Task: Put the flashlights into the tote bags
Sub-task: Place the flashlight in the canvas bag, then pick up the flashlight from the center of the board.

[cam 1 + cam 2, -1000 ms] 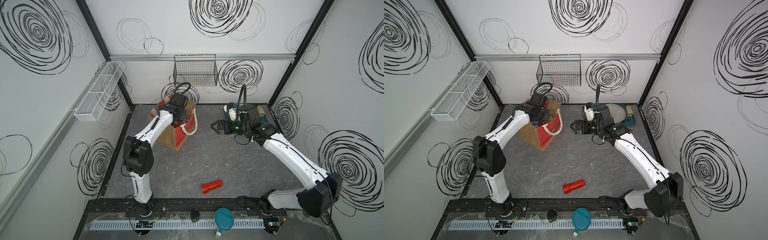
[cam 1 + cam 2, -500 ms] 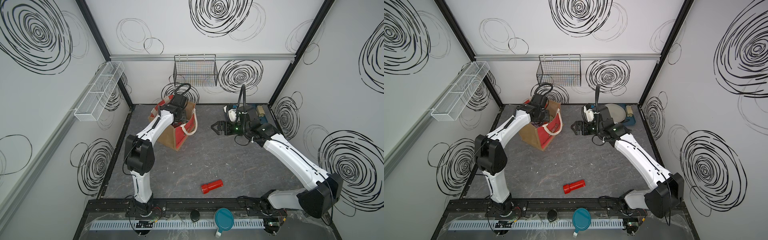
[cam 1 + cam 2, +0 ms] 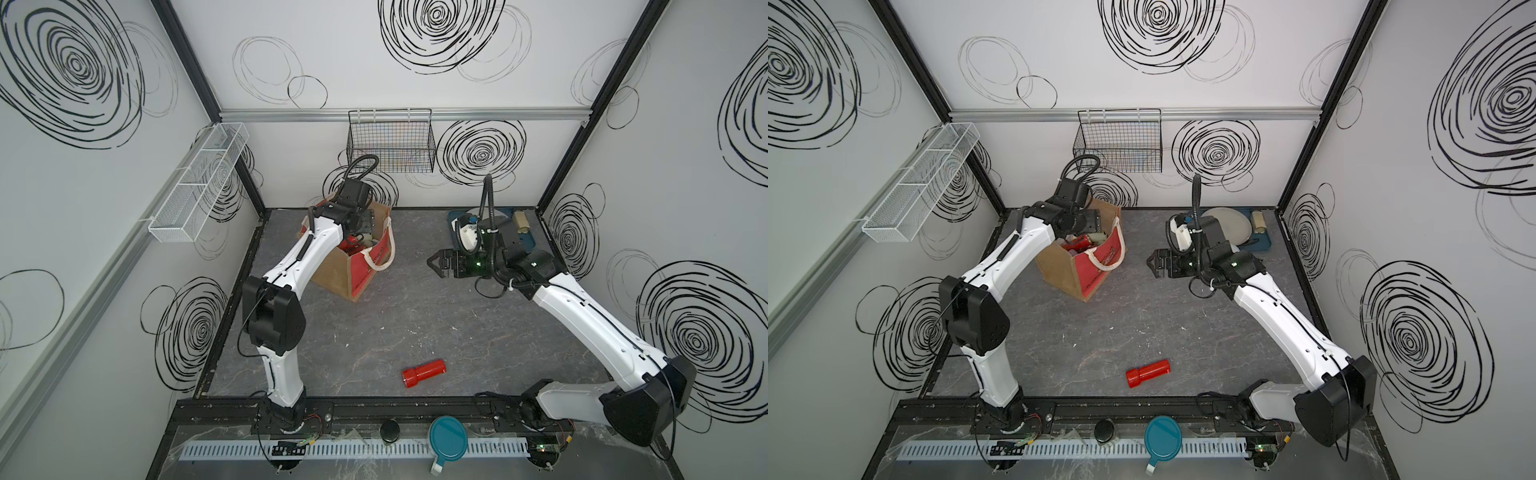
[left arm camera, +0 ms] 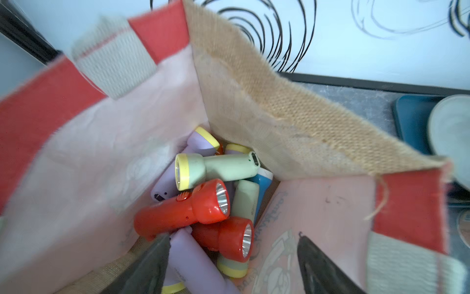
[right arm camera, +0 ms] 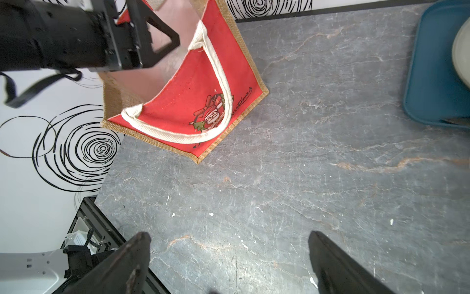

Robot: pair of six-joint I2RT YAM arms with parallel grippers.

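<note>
Our left end effector [image 4: 234, 236] is spread and empty at the mouth of the boxy brown-and-red jute tote bag [image 3: 332, 270] at 11 o'clock, so we'd lift straight out, dodging its cream handles [image 5: 223, 89], then grab the red plastic flashlight [image 3: 424, 372] at 6 o'clock on the table [image 3: 415, 316].

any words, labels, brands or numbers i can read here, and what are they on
Nothing can be read for certain.
Tote bag, red panel: cursive script, too small and slanted to read.
Tote bag lining, left wrist view: faint print showing through, unreadable.
Pale green flashlight: small mark, blurred.
Lilac flashlight: small mark, blurred.
</note>
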